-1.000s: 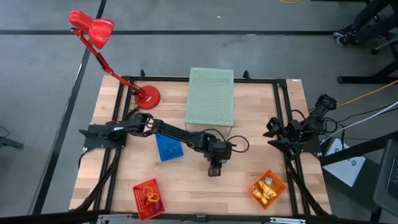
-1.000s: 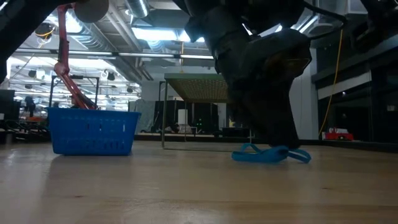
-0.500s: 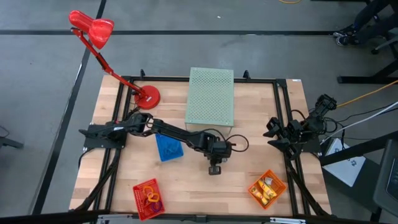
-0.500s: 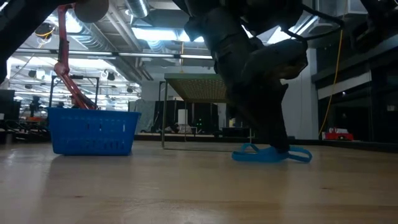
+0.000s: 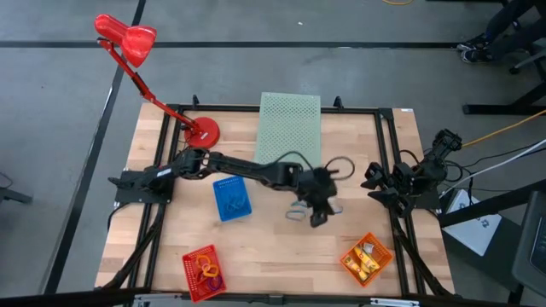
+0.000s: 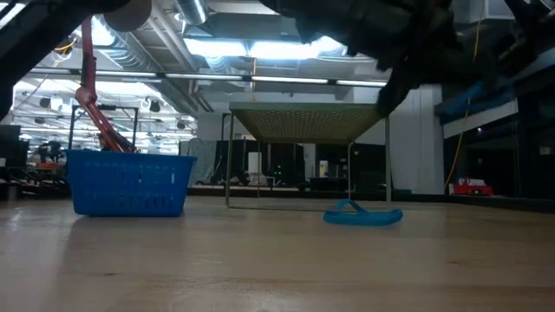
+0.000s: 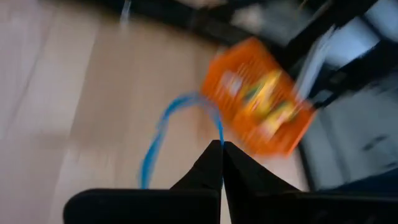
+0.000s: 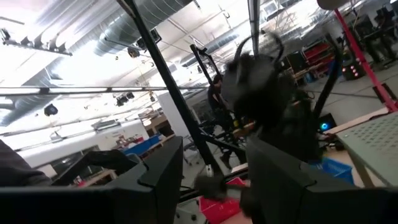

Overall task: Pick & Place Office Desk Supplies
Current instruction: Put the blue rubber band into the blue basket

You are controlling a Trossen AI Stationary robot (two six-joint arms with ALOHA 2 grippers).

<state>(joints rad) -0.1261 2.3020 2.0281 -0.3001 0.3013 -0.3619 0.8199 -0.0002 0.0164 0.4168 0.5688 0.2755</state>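
My left gripper (image 5: 317, 215) hangs above the table's middle, right of the blue mesh basket (image 5: 230, 199), and is shut on a thin blue loop (image 7: 163, 127). In the high view a pale blue loop (image 5: 295, 211) shows just beside the fingers. In the low view the arm is high up and a blue loop (image 6: 362, 215) lies flat on the wood. Whether that is the held loop, I cannot tell. My right gripper (image 5: 375, 181) waits open at the table's right edge. My left gripper pinches a short stretch of the blue loop (image 7: 218, 129) between its two shut fingertips. The rest of the loop curves away from the fingers, slack. The view is blurred, so whether the loop hangs clear of the table cannot be told.
An orange basket (image 5: 367, 257) with yellow pieces stands near the front right, and a red basket (image 5: 203, 271) with coloured loops at the front left. The pale green perforated box (image 5: 290, 130) stands at the far middle. A red desk lamp (image 5: 201, 130) has its foot on the far left.
My left gripper has shut on the blue loops on the table. It has then risen and swung toward the table's right edge. In the low view the right-hand part of the blue loops has left the wood; the left part stays.
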